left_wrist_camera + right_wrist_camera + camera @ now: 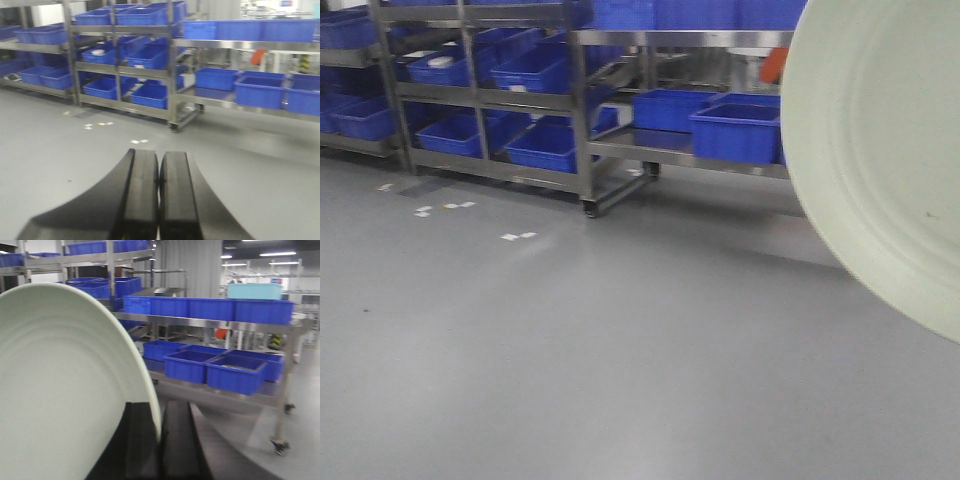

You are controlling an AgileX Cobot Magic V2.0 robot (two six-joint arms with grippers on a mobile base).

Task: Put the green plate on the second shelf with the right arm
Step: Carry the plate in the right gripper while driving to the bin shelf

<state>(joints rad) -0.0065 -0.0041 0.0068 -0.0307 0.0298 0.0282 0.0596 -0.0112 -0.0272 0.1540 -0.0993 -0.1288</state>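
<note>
The pale sage-green plate (pixel 60 390) stands on edge in my right gripper (pixel 159 410), whose two black fingers are shut on its rim. The plate fills the left of the right wrist view. It also fills the right edge of the front view (pixel 890 150), held up in the air, and a tiny dark speck shows on it. The right gripper itself is hidden in the front view. My left gripper (pixel 159 157) is shut and empty, held above the grey floor. Steel shelf racks (pixel 650 150) stand ahead across the floor.
The wheeled steel racks (pixel 172 65) hold several blue bins (pixel 735 132) on their shelves. An orange object (pixel 257 56) sits behind the right rack. White paper scraps (pixel 517 236) lie on the grey floor (pixel 570 350) before the racks. A light blue box (pixel 255 290) sits on the top shelf.
</note>
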